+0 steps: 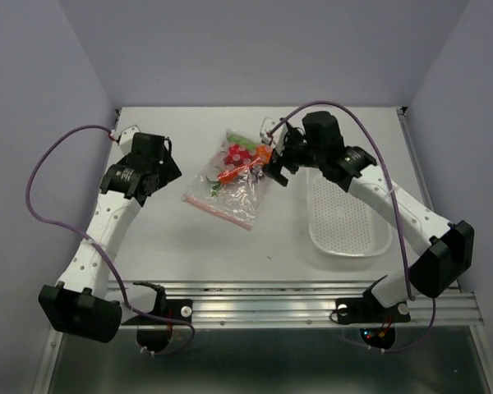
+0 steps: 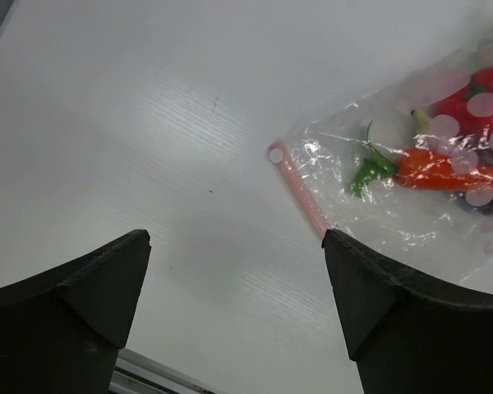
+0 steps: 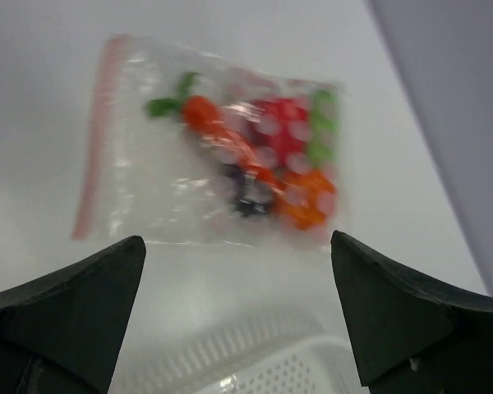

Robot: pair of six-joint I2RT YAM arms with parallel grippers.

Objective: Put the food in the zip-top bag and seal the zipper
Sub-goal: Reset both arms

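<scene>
My left gripper (image 1: 158,162) sits at 9 o'clock from the bag (image 1: 230,182), well apart from it. Its jaws are spread wide and hold nothing. That arm is folded back on itself, with the wrist tipped down so its camera looks across the table (image 1: 164,246) at the zipper (image 2: 300,193) end. I read this as a stand-off pose, clear of the work.

The bag lies flat at the table's centre, its zipper along the 7 o'clock edge. The carrot (image 2: 444,172), pepper (image 3: 283,131), pumpkin (image 3: 308,197), eggplant (image 3: 246,197) and pod (image 3: 320,123) are all inside, bunched toward the closed end at 1 o'clock. The strip looks straight and flat, so I judge it sealed, though I cannot confirm that from here.

My right gripper (image 1: 275,168) hovers at 2 o'clock from the bag, just beside its closed end, jaws wide and empty. That arm reaches up and over the basket (image 1: 345,222), which sits at 4 o'clock from the bag.
</scene>
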